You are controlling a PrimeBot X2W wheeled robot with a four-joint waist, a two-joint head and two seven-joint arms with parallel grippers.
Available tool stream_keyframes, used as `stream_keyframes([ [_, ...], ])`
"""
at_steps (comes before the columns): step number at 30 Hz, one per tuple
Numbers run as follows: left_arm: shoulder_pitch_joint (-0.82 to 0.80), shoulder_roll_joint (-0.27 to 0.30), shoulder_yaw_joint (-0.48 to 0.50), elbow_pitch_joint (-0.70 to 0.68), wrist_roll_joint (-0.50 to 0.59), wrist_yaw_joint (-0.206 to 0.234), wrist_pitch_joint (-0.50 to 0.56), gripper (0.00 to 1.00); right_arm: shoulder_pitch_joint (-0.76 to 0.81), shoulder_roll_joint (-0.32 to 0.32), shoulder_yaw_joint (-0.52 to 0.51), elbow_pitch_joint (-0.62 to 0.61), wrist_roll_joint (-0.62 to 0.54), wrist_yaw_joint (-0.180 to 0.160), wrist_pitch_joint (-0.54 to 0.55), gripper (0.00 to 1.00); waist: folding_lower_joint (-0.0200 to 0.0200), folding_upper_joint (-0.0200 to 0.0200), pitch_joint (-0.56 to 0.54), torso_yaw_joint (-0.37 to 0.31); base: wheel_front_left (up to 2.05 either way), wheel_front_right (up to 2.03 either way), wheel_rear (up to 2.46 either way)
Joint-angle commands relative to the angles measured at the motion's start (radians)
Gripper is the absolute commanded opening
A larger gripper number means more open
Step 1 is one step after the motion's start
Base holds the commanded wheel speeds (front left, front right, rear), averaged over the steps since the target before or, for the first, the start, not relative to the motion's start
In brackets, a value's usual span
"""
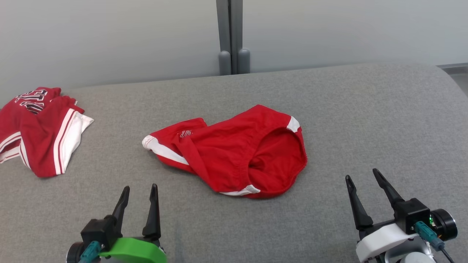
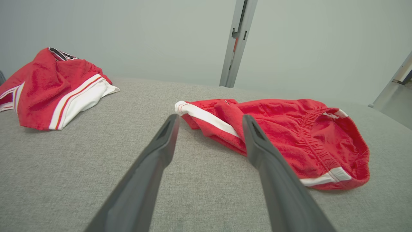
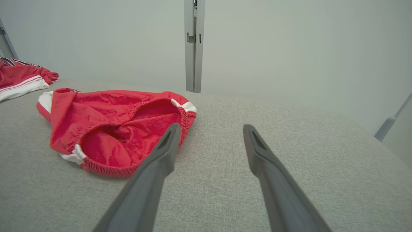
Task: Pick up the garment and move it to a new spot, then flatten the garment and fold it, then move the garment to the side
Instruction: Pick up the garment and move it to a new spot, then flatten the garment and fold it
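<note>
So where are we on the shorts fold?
Done: nothing visibly; the red shorts lie crumpled and unfolded on the grey surface. In hand: nothing; left gripper and right gripper are open, short of the cloth. Left: flattening, folding, moving aside.

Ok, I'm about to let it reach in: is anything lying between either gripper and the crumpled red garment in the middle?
Nothing visible does. Bare grey surface separates the crumpled red garment from the left gripper and from the right gripper. The second red garment lies well off to the robot's left, outside both paths.
</note>
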Motion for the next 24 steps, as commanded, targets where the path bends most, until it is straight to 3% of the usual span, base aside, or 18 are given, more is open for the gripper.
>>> stream_keyframes([
  [1,0.025,0.001,0.009,-0.008,0.010,-0.004,0.001,1.00,0.013,-0.004,0.002,0.000,0.008,-0.001,-0.002,1.00,0.0000,0.0000,-0.005,0.001,0.00,0.00,0.00],
  [19,0.059,-0.005,0.007,-0.001,-0.016,-0.007,0.000,1.00,0.021,-0.004,0.021,0.025,0.028,-0.001,-0.002,1.00,0.0000,0.0000,-0.006,0.010,0.00,0.00,0.00],
  [24,0.051,-0.005,0.001,0.001,-0.027,-0.007,0.000,1.00,-0.018,-0.004,0.076,0.031,0.009,-0.001,-0.002,1.00,0.0000,0.0000,0.003,0.021,0.00,0.00,0.00],
])
